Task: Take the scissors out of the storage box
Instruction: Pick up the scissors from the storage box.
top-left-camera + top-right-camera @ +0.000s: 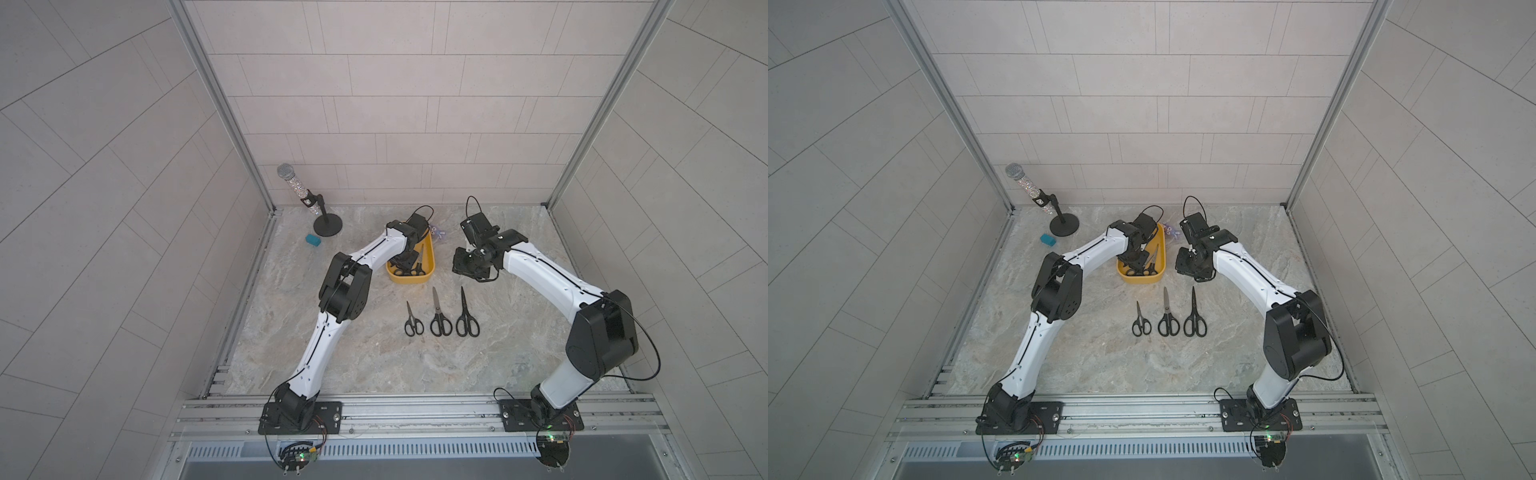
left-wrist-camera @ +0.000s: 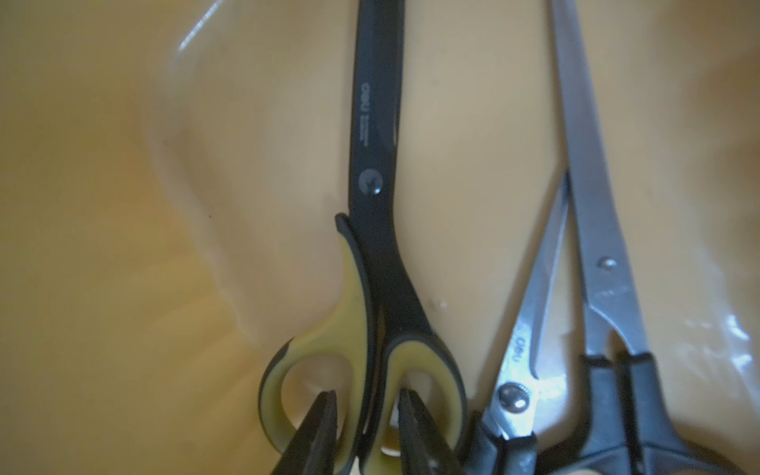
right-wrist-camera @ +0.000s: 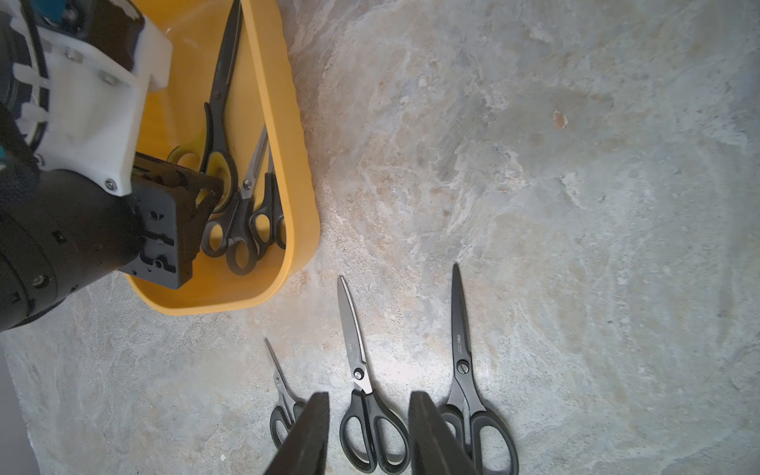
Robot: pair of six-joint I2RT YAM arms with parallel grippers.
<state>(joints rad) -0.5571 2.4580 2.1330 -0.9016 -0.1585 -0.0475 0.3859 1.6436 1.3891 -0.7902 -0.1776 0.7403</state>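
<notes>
Scissors (image 1: 436, 305): three pairs lie in a row on the table (image 1: 374, 357), near the box (image 1: 409, 279) but outside it, so I judge the job about half done. Three more are in the box: the yellow pair (image 2: 374, 181), and beside it a short silver pair (image 2: 512, 397) and a long silver pair (image 2: 592, 230), the short one's blade lying against the long one's.

I am on the yellow pair. My left gripper (image 2: 367, 395) is down inside the box with one fingertip in each handle loop, so the two bars between the loops sit between my jaws. The jaws stand apart. I see a sliver of box floor between one finger and the handle, so I take it I am not pinching yet. My right gripper (image 3: 369, 397) hangs beside the box above the table, jaws apart with nothing between them.

Next I must squeeze the left jaws onto those middle bars until the handle is firm, then lift straight up. The short silver pair's handle sits just beside the yellow loop, so a slanted pull could drag it along. The black blade must clear the box wall before I swing toward the row.
</notes>
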